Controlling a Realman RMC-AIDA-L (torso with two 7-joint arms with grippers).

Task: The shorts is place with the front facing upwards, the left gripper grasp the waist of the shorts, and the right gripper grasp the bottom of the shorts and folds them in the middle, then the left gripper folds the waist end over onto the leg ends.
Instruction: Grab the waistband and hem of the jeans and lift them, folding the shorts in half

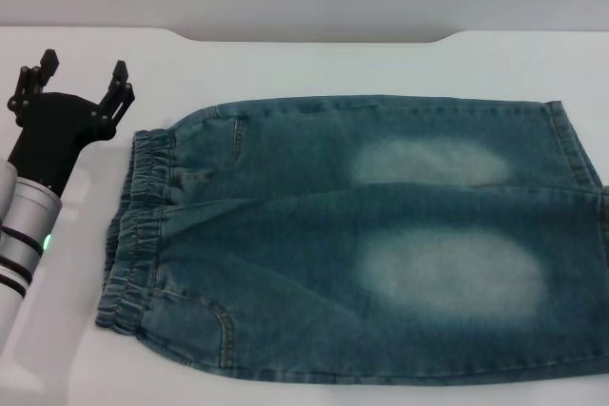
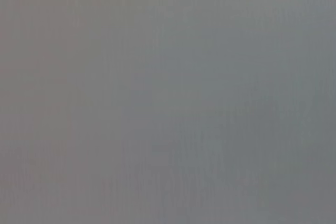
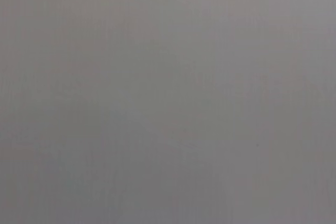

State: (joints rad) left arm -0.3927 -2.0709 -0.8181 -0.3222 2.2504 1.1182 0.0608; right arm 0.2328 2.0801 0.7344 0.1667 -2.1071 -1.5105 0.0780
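We see the shorts [image 1: 371, 235] lying flat and unfolded on the white table [image 1: 314, 62], front side up, filling most of the middle and right of the head view. Their long axis runs across the frame, nearly level. The waist end [image 1: 143, 225], a puckered elastic band, points toward the left side of the frame and slants a little, its lower part reaching farther left than its upper part. The leg ends [image 1: 571, 145] point to the right; the upper hem shows near the right edge, while the lower leg runs out of the frame there. Each leg carries a pale faded patch, one above the other, right of centre. Pocket stitching curves just beside the waistband, at the upper and lower corners.

The left gripper [image 1: 81, 78] sits in the upper left of the frame, just beside the upper corner of the waistband but not touching the denim. Its two black fingers [image 1: 119, 83] are spread apart with nothing between them, tips pointing up the frame. Its white and silver arm slopes down to the lower left edge, a small green light glowing on it.

Both wrist views give us only a plain grey field, and we see no right gripper anywhere.
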